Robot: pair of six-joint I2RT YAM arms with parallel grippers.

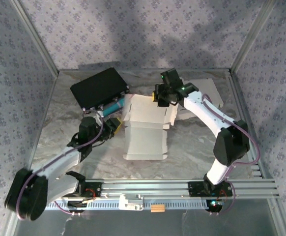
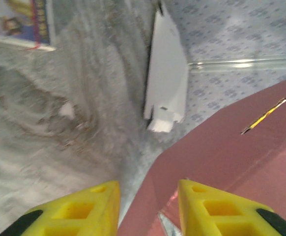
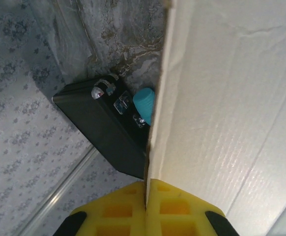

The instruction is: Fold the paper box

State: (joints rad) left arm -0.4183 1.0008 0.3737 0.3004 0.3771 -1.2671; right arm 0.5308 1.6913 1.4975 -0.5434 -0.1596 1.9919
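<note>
The white paper box (image 1: 145,130) lies partly folded in the middle of the table, one panel standing up at its far end. My right gripper (image 1: 158,96) is at that far end, and the right wrist view shows it (image 3: 146,189) shut on the edge of the upright white flap (image 3: 221,98). My left gripper (image 1: 114,123) is at the box's left side. In the left wrist view its yellow fingers (image 2: 148,194) stand apart, with a reddish, shaded box panel (image 2: 231,157) between them, unpinched. A white tabbed flap (image 2: 167,73) stands further off.
A black case (image 1: 99,88) lies at the back left, a teal cylinder (image 1: 114,105) beside it; both also appear in the right wrist view, case (image 3: 103,132) and cylinder (image 3: 144,103). More flat white cardboard (image 1: 209,91) lies behind the right arm. Patterned walls enclose the table.
</note>
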